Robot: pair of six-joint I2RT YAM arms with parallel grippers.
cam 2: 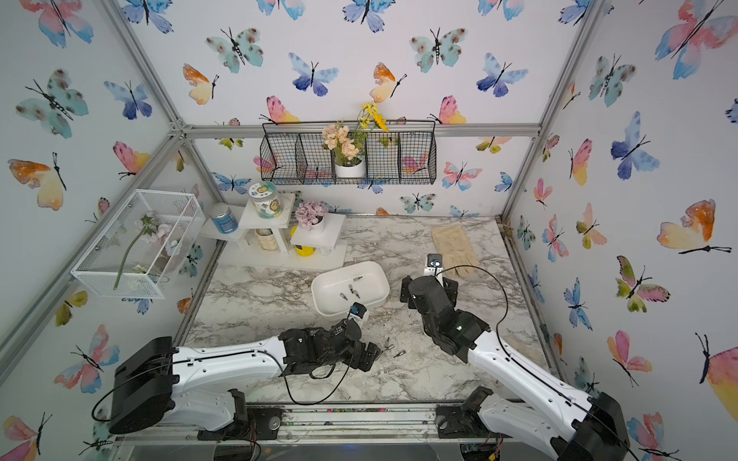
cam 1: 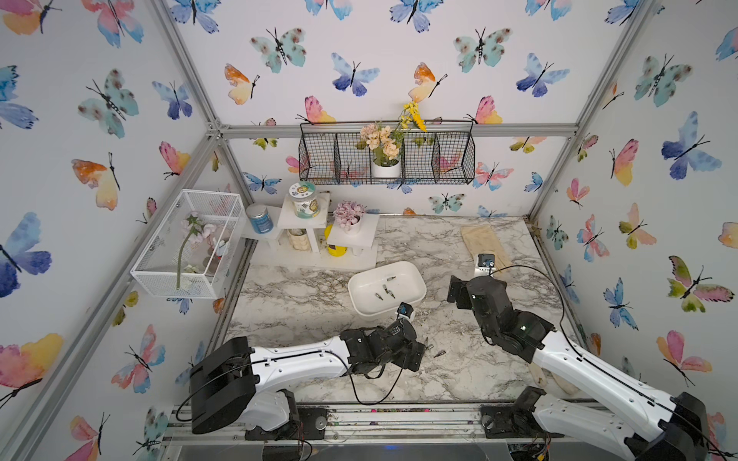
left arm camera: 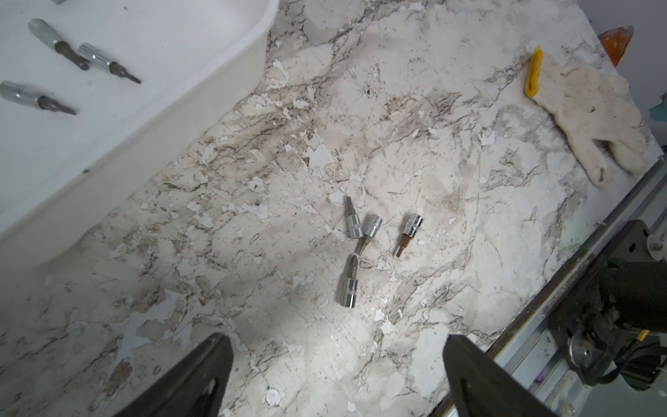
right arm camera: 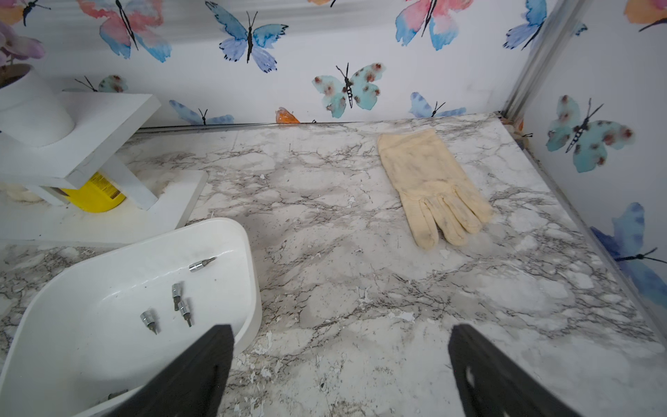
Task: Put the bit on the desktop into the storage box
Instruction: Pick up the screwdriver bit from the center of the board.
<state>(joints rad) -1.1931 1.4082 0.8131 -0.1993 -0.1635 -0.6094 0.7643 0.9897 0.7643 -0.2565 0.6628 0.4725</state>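
Observation:
Several small chrome bits (left arm camera: 349,285) lie loose on the marble desktop (cam 1: 299,291), near its front edge; both top views show them (cam 1: 440,353) (cam 2: 399,353). My left gripper (left arm camera: 335,346) hangs open just short of them, nothing between its fingers; a top view has it (cam 1: 417,353) right beside the bits. The white storage box (cam 1: 367,287) (right arm camera: 108,289) sits mid-table and holds several bits (right arm camera: 184,310). My right gripper (right arm camera: 341,332) is open and empty, over bare marble at the box's right corner.
A beige glove (right arm camera: 433,187) lies at the back right. A second, whiter glove (left arm camera: 592,119) lies by the front right edge. A white stepped shelf (cam 1: 319,231) with jars and a flower pot stands behind the box. A white wire cage (cam 1: 187,243) hangs on the left wall.

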